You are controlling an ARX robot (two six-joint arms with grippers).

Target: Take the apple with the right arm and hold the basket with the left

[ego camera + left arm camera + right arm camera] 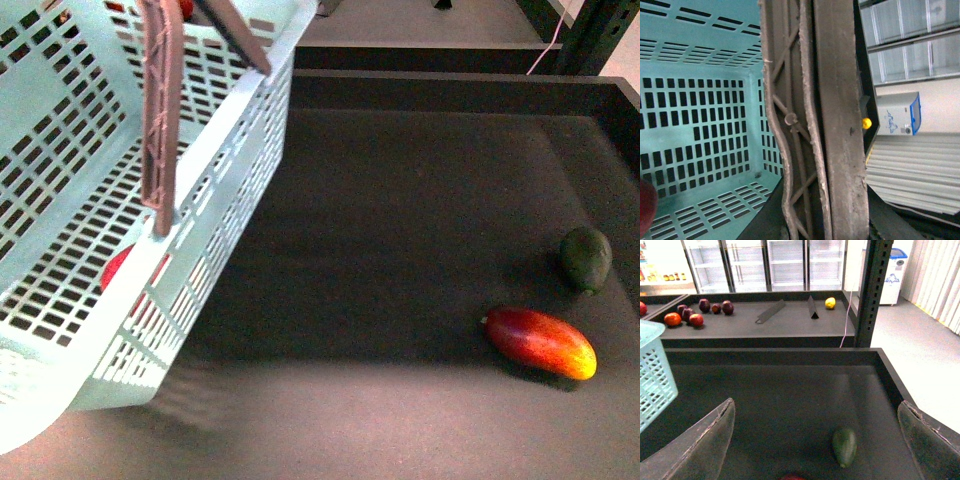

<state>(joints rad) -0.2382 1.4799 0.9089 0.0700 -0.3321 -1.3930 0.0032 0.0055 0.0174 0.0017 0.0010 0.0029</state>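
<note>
The turquoise basket hangs tilted at the left, lifted off the dark table. My left gripper is shut on its handle. The brownish ribbed handle lies across the opening. In the left wrist view the fingers hold the handle beside the basket's lattice wall. The apple shows red through the slots, low inside the basket. Its edge also shows in the left wrist view. My right gripper is open and empty above the table, out of the front view.
A red-yellow mango and a dark green avocado lie at the table's right. The avocado sits between my right fingers' lines. The table has a raised rim. Behind stand a shelf with fruit and a dark post.
</note>
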